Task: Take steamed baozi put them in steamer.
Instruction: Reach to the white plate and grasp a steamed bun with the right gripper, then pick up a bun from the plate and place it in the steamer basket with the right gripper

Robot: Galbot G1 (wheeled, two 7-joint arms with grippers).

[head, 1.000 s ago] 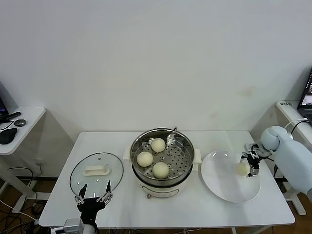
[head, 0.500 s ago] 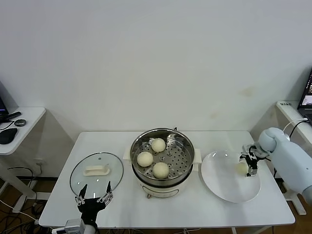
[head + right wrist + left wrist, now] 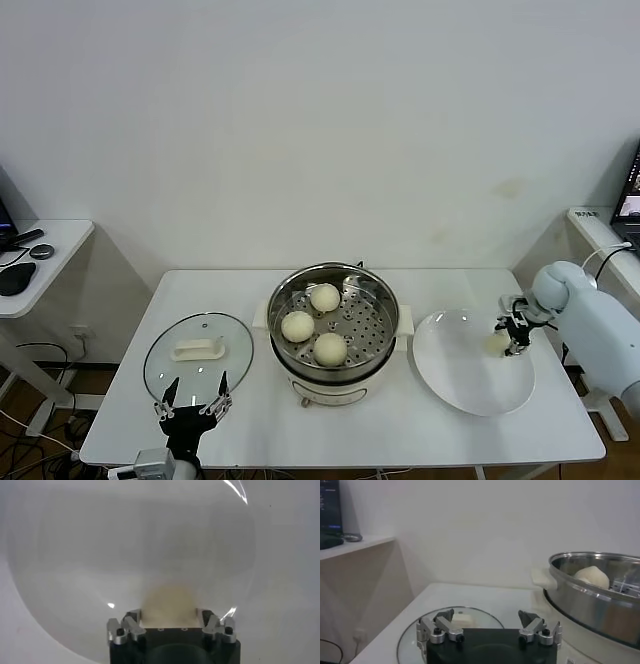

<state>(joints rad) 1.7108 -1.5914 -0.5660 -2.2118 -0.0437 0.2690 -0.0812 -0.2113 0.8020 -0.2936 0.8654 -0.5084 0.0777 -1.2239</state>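
Observation:
Three steamed baozi [image 3: 324,297] lie on the perforated tray of the steel steamer [image 3: 383,295] at the table's middle. One more pale baozi [image 3: 495,343] rests on the white plate [image 3: 455,380] to the right. My right gripper [image 3: 514,338] is down on the plate with its fingers against both sides of that baozi [image 3: 169,602], shut on it. In the right wrist view the bun fills the gap of the right gripper [image 3: 170,616] above the plate [image 3: 125,540]. My left gripper [image 3: 190,400] hangs open at the table's front left, over the near edge of the glass lid.
A round glass lid [image 3: 198,350] with a white handle lies flat left of the steamer; the left wrist view shows it [image 3: 410,630] below the open left gripper [image 3: 487,622], with the steamer wall [image 3: 590,605] close by. A side table [image 3: 40,250] stands far left.
My right gripper's fingers have closed in on the baozi on the plate, and the wrist shifted slightly. The left arm and the three buns in the steamer have not moved.

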